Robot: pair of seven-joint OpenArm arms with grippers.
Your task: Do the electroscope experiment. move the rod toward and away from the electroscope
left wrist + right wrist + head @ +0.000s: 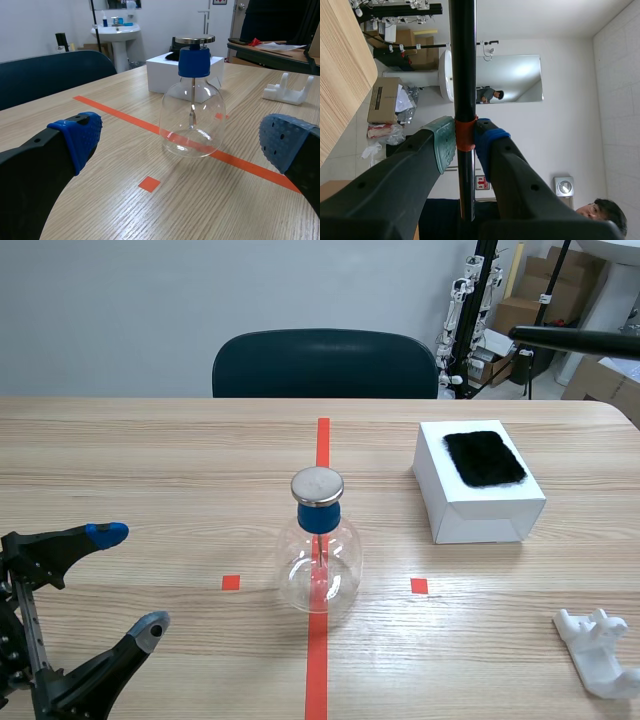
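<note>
Your colours right now:
You've got a clear glass electroscope (318,550) with blue collar and silver cap, a black rod (464,60) banded orange-red, a white box (478,512), and a black fur patch (484,457).

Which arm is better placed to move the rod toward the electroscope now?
Right. Its gripper is already shut on the black rod, held in the air. The left gripper is open and holds nothing, though it faces the electroscope.
</note>
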